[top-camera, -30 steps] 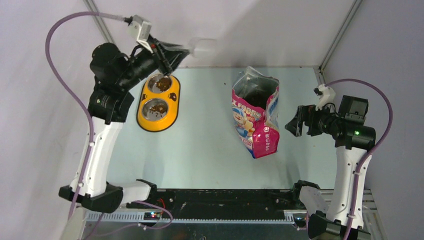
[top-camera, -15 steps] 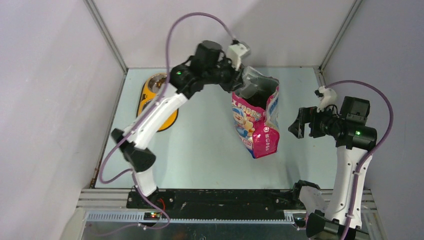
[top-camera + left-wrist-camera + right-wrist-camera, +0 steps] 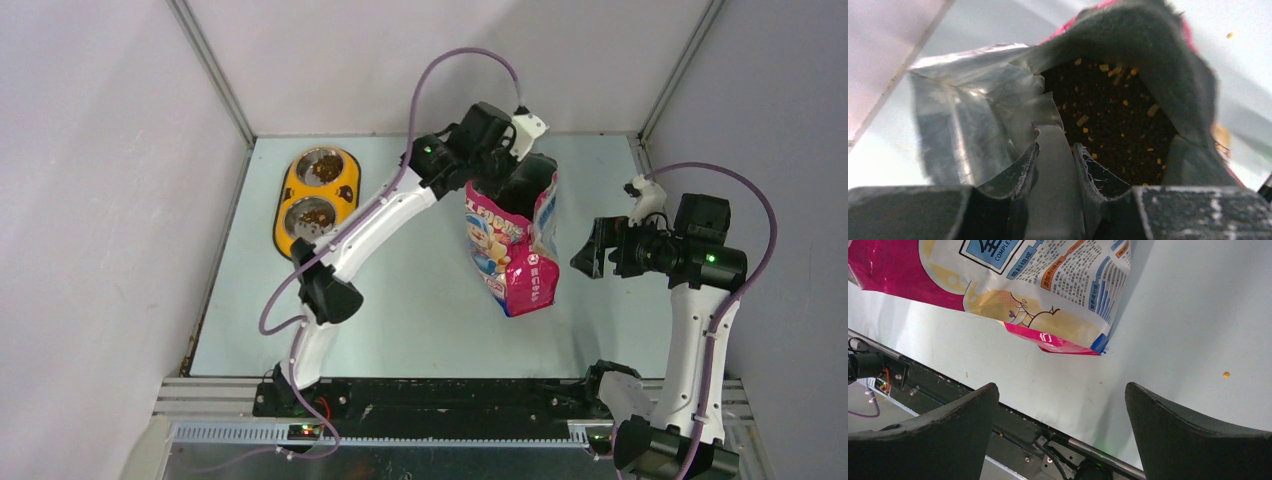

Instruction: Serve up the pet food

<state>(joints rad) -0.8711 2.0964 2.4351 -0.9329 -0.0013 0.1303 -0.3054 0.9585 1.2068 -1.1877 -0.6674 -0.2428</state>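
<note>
Dipping for a load, by the look of it: left gripper (image 3: 1055,146) is pinched narrow on the handle of the clear scoop (image 3: 1057,195) and aimed down into the open mouth of the bag (image 3: 512,255). Gripping the handle end makes sense, since it leaves the cup free to dig.

Pet food (image 3: 1113,125) sits as a dark heap inside the bag, just ahead of the scoop. Can't tell if the cup is in it yet. More of it is already in both bowls of the yellow feeder (image 3: 285,215) at the far-left corner of the desk (image 3: 400,300).

Bag stands toward the far-right part of the desk, mouth gaping, foil lining crumpled on the scoop side. Right gripper (image 3: 592,248) hangs jaws wide and empty, beside the bag near the right edge. My guess is it's parked there to steady the bag if it tips.

Desk is a pale blue-green matte sheet with one stray pellet (image 3: 1226,374) near the bag's foot. Plain grey-white walls on three sides, metal posts at the far corners, black rail along the near edge.
</note>
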